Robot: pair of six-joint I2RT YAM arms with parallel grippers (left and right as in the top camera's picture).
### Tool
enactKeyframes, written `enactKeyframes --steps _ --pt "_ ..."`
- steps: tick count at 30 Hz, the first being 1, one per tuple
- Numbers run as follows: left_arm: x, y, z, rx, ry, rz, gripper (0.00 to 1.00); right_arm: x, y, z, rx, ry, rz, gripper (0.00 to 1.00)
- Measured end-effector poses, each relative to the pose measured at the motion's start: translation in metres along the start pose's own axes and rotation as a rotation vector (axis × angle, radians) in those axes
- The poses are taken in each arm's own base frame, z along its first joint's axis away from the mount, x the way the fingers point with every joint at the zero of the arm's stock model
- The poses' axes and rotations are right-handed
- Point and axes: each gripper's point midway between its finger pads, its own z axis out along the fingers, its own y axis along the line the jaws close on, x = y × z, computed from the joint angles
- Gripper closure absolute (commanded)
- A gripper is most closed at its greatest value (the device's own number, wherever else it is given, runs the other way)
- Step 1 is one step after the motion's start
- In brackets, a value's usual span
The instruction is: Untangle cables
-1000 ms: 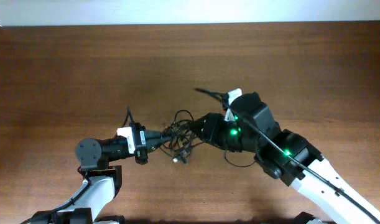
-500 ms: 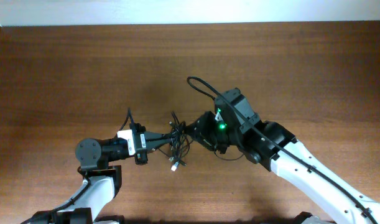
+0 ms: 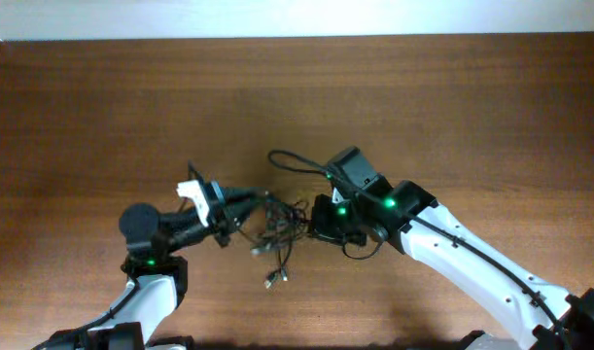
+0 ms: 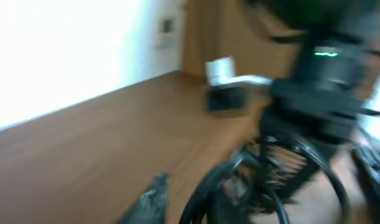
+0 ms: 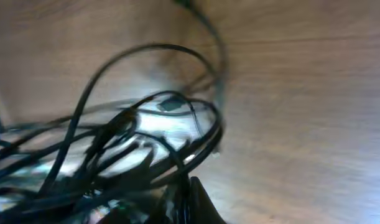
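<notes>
The cables (image 3: pixel 282 222) sit as a knotted clump about midway between the left and right edges of the desk (image 3: pixel 102 107), nearer its front edge than its far one. One strand trails toward the front edge and ends in a pale plug (image 3: pixel 271 280). The left claw (image 3: pixel 246 198) meets the clump from the left and the right claw (image 3: pixel 311 220) from the right, so the knot is bracketed between them. The left claw is opening and the right claw is shut, but whether the right one holds a strand I cannot tell: the overhead view hides the jaws, and both wrist views are smeared, showing only black loops close to the lens (image 5: pixel 115 149). I judge this to be the middle of the job, the pulling-apart step, with the knot far from undone. The next move likely calls for a firm hold on separate strands and a slow draw toward opposite edges, watching for loops that tighten. No brand or writing can be read, and the white tag (image 3: pixel 191 191) on the left wrist looks blank.
</notes>
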Motion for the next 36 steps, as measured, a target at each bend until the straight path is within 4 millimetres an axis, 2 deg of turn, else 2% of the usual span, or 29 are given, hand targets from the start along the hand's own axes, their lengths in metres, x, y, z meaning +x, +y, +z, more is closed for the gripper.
enactKeyframes --steps 1,2,3,4,5,8,11,12,14,17,18,19,21,22,23,24,26,27,28,31,33,34,36 --pt "0.008 0.014 -0.003 -0.075 0.021 -0.063 0.01 -0.003 0.0 -0.004 0.004 -0.024 -0.058 0.96" --pt "0.015 0.021 -0.004 -0.116 0.039 -0.103 0.01 -0.005 0.001 -0.01 0.002 -0.051 -0.114 0.96" --pt "0.019 0.024 -0.004 -0.137 0.048 -0.126 0.01 -0.009 0.003 -0.015 0.002 -0.084 -0.172 0.96" --pt "0.023 0.026 -0.005 -0.152 0.058 -0.149 0.01 -0.015 0.008 -0.026 -0.003 -0.142 -0.314 0.96" --pt "0.023 0.023 -0.004 -0.131 0.059 -0.151 0.01 -0.018 0.008 -0.031 0.011 -0.17 -0.388 0.96" --pt "0.023 -0.002 -0.003 0.013 0.065 -0.178 0.01 -0.043 -0.011 -0.051 0.177 -0.321 -0.506 0.96" --pt "0.067 -0.017 -0.009 0.015 0.191 -0.578 0.01 -0.058 -0.01 -0.068 0.244 -0.405 -0.564 0.96" --pt "0.072 -0.014 -0.01 -0.018 0.201 -0.626 0.01 -0.06 -0.007 -0.072 0.244 -0.419 -0.57 0.96" --pt "0.062 -0.002 -0.008 -0.069 0.168 -0.621 0.01 -0.059 -0.012 -0.073 0.275 -0.409 -0.602 0.96" --pt "0.019 0.007 -0.006 -0.092 0.086 -0.552 0.01 -0.059 -0.013 -0.074 0.288 -0.403 -0.639 0.96" --pt "-0.01 0.013 -0.006 -0.115 0.043 -0.476 0.01 -0.059 -0.012 -0.074 0.288 -0.403 -0.643 0.96" --pt "-0.023 0.017 -0.006 -0.142 0.026 -0.453 0.01 -0.059 -0.013 -0.074 0.288 -0.402 -0.642 0.96" --pt "-0.022 0.026 -0.004 -0.228 0.068 -0.543 0.01 -0.059 -0.012 -0.074 0.286 -0.403 -0.637 0.96" --pt "-0.014 0.024 0.005 -0.267 0.149 -0.603 0.01 -0.059 -0.012 -0.074 0.285 -0.404 -0.633 0.96" --pt "0.003 0.019 0.011 -0.348 0.284 -0.654 0.01 -0.059 -0.012 -0.073 0.282 -0.404 -0.628 0.96" --pt "0.013 0.013 0.016 -0.407 0.382 -0.634 0.01 -0.059 -0.012 -0.073 0.281 -0.404 -0.623 0.96" --pt "0.004 0.0 0.038 -0.404 0.413 -0.501 0.04 -0.059 -0.012 -0.073 0.279 -0.404 -0.617 0.96" --pt "0.005 -0.003 0.04 -0.395 0.422 -0.489 0.3 -0.059 -0.012 -0.073 0.279 -0.404 -0.617 0.96" --pt "0.006 -0.011 0.045 -0.373 0.432 -0.475 0.4 -0.059 -0.012 -0.073 0.279 -0.404 -0.617 0.96" --pt "0.015 -0.022 0.051 -0.364 0.462 -0.556 0.36 -0.059 -0.012 -0.073 0.278 -0.405 -0.616 0.96" --pt "0.033 -0.026 0.059 -0.375 0.497 -0.683 0.36 -0.059 -0.012 -0.073 0.278 -0.405 -0.613 0.96" --pt "0.039 -0.021 0.064 -0.404 0.485 -0.79 0.36 -0.059 -0.012 -0.073 0.278 -0.405 -0.613 0.96" --pt "0.039 -0.024 0.078 -0.355 0.452 -0.912 0.32 -0.058 -0.013 -0.073 0.282 -0.399 -0.613 0.96"
